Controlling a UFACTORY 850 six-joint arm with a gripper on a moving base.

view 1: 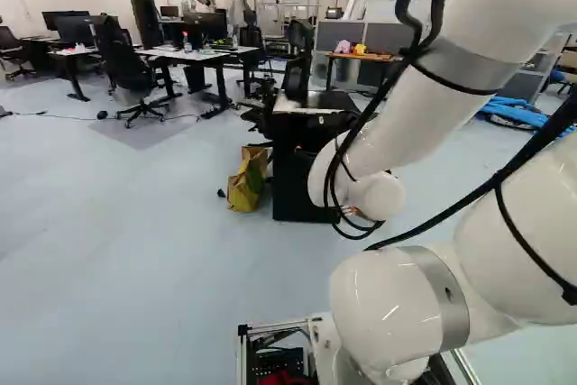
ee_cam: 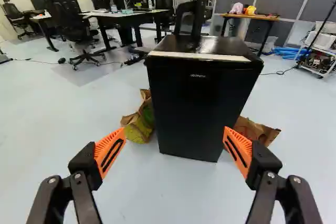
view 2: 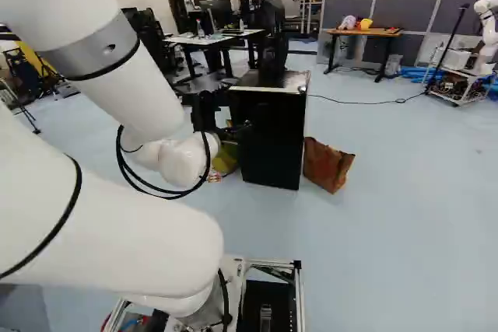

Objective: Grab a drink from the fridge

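My gripper [view 2: 220,124] shows dark in the right base view, just beyond the white wrist and partly against the fridge [view 2: 274,134]. In the wrist view the gripper [ee_cam: 174,136] stands open, its orange pads wide apart with nothing between them. Ahead of it is the small black fridge [ee_cam: 194,106], standing on the floor with its door closed and a pale strip along its top front edge. The arm hides part of the fridge [view 1: 297,182] in the left base view. No drink is visible inside, as the door covers the interior.
A yellow-green bag [view 1: 245,185] and a brown paper bag [view 2: 327,165] stand on the floor at opposite sides of the fridge. Behind are office chairs [ee_cam: 79,30], desks [view 1: 203,54], a wooden table [view 2: 364,33] and grey partitions [ee_cam: 231,3]. Another robot [view 2: 489,25] stands far right.
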